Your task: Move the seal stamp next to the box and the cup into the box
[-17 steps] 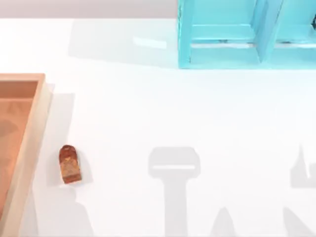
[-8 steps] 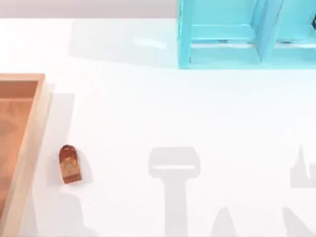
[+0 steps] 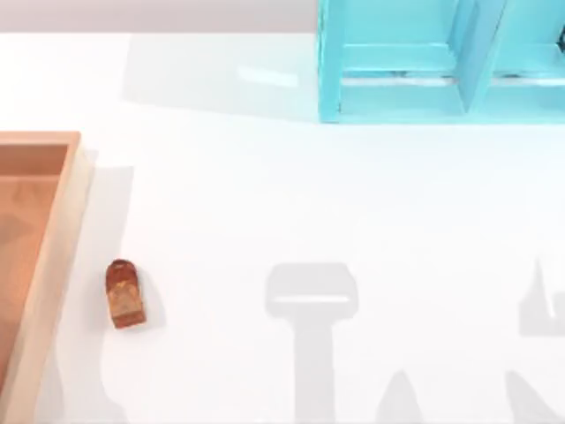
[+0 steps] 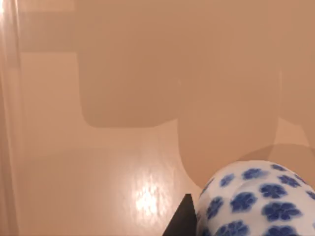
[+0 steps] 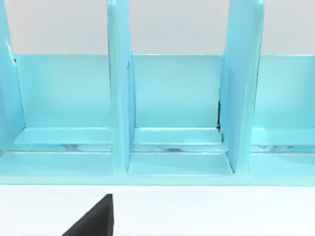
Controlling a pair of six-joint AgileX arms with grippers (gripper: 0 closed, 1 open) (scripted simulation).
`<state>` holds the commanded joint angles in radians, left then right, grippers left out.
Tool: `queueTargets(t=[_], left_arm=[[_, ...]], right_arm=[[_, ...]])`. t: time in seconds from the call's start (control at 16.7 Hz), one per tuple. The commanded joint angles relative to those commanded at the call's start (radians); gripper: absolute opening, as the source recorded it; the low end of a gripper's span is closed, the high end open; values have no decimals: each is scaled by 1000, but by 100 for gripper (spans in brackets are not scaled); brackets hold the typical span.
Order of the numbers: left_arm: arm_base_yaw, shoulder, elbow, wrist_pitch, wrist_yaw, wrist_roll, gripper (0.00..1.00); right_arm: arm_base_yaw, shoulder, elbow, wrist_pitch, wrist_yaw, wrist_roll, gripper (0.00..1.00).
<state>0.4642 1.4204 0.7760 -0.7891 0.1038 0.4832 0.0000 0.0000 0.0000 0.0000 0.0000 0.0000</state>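
In the left wrist view, the cup sits at the lower right of the frame, over the orange-brown floor of the box. A dark tip of the left gripper's finger lies right against the cup's side at the bottom edge. Whether the left jaws clench the cup or stand released, I cannot tell.

In the top view, the seal stamp lies on the white table at the lower left of the frame, just beside the box's tan rim and apart from it, its rounded end toward the top of the frame.

Counted: 1 cup, 1 seal stamp, 1 box, 1 turquoise shelf unit.

The top view gives the stamp beside the box and the shelf at the upper right. The right wrist view faces that shelf's open compartments, with a dark finger tip of the right gripper at the lower left of the frame; I cannot tell how its jaws stand.
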Motion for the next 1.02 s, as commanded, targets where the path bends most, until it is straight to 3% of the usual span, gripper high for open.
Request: queueTargets(t=[0.12, 0.9, 1.02], left_arm=[[0, 0, 0, 0, 0, 0, 0], [0, 0, 0, 0, 0, 0, 98], [0, 0, 0, 0, 0, 0, 100]], right_arm=[[0, 0, 0, 0, 0, 0, 100], [0, 0, 0, 0, 0, 0, 100], [0, 0, 0, 0, 0, 0, 100]])
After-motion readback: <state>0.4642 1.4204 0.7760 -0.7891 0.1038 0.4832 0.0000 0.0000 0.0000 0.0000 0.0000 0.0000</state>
